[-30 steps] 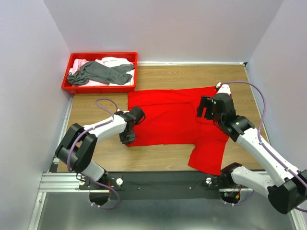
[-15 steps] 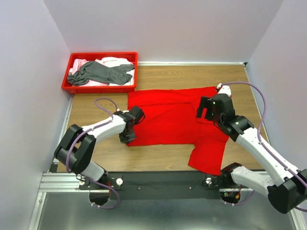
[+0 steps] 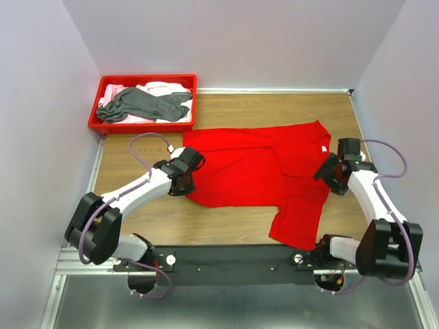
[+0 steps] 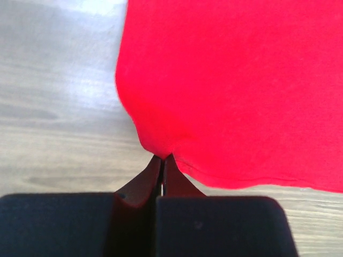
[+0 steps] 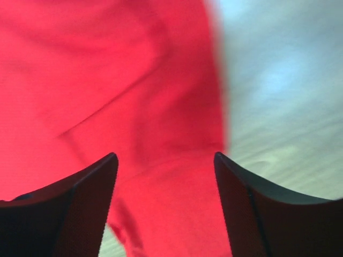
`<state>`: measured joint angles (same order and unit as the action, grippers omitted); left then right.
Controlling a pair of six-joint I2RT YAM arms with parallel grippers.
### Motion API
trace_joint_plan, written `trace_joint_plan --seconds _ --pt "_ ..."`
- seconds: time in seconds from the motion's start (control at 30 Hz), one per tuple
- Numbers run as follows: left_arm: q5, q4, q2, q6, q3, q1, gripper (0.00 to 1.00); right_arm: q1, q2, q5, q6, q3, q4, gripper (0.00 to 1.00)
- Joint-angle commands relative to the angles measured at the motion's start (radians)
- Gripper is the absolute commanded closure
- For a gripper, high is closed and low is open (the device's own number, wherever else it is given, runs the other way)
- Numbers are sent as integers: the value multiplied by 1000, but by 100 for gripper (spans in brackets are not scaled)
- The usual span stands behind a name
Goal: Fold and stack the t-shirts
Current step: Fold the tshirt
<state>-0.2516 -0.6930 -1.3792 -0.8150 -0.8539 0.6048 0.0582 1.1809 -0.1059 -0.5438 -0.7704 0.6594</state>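
Overhead rear view, wrist views close on t-shirt [image 3: 240, 164]

Left hand [image 4: 162, 158] pinched closed; right hand [image 5: 165, 156] fingers spread apart.

Light wood-grain desk [image 3: 240, 110], boxed in by plain pale lilac walls on the left [image 3: 41, 103], far [image 3: 233, 41] and right [image 3: 405, 82]. Thin white strip [image 3: 274, 90] along the far desk edge. Black rail [image 3: 233, 255] across the near edge, grey metal sheet [image 3: 233, 308] nearer still. Soft even light, pale glare on the wood
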Motion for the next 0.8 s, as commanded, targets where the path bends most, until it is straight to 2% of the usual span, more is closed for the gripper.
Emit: trace_joint_plan --seconds 0.0,0.13,0.33,0.53,0.77 --pt "15 108 32 74 53 6 100 129 52 17 -64 3 80 27" --pt "48 168 58 96 84 6 100 256 126 29 -65 22 78 47" --pt "41 190 97 129 107 7 100 311 143 58 -62 23 78 50" --pt "32 204 117 140 127 6 100 312 184 164 -21 25 66 52" --pt "34 210 135 132 138 6 100 312 220 204 -2 40 42 55"
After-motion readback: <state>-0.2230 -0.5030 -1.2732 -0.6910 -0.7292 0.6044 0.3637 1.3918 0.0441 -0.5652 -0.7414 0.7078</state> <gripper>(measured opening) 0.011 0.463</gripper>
